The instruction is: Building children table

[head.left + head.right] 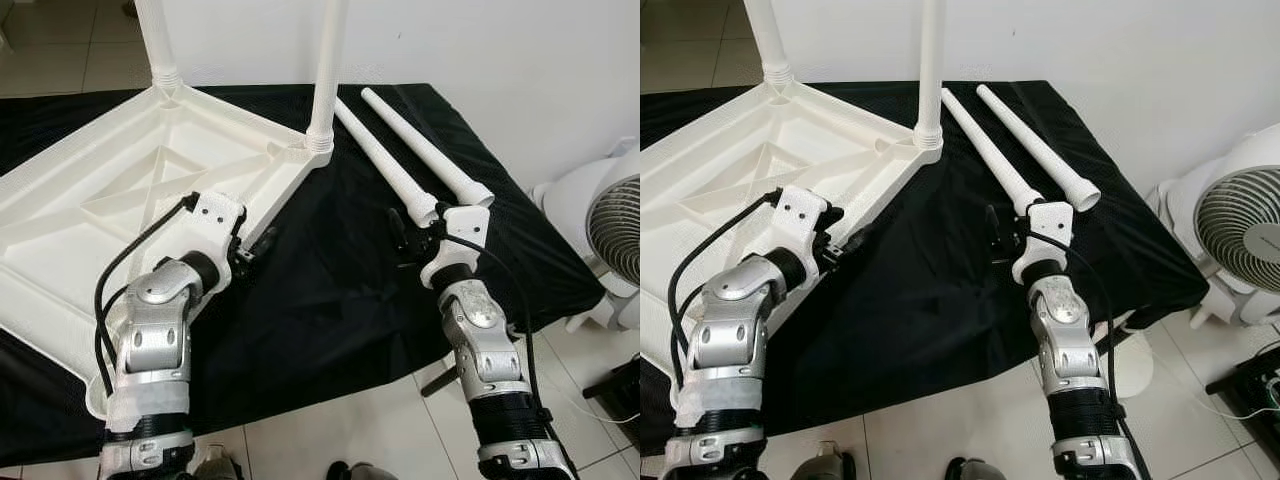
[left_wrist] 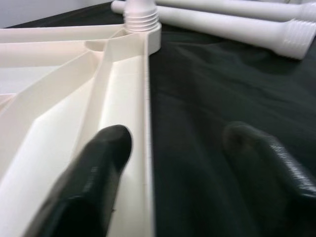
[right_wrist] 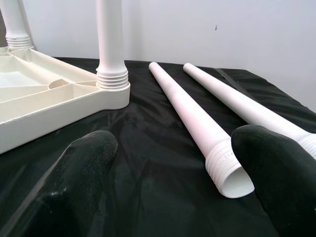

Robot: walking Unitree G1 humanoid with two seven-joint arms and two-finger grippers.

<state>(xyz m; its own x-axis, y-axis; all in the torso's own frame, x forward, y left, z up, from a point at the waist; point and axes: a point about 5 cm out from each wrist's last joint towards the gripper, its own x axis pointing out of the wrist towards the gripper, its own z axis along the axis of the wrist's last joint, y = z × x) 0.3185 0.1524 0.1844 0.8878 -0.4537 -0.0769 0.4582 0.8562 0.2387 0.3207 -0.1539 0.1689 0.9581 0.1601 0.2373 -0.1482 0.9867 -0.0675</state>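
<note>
upside-down white children table (image 1: 110,190) on a black-draped tabletop (image 1: 330,290), two legs fitted, two loose.

the left pincer (image 1: 243,250) is spread, one finger (image 2: 94,173) inside the table's rim and the other over the black cloth. two screwed-in legs (image 1: 328,70) stand upright at the far corners. the right pincer (image 1: 405,238) is spread at the threaded end of the nearer loose leg (image 3: 192,118); the second loose leg (image 3: 247,106) lies just beside it. a white fan (image 1: 615,230) stands on the floor to the right.
</note>
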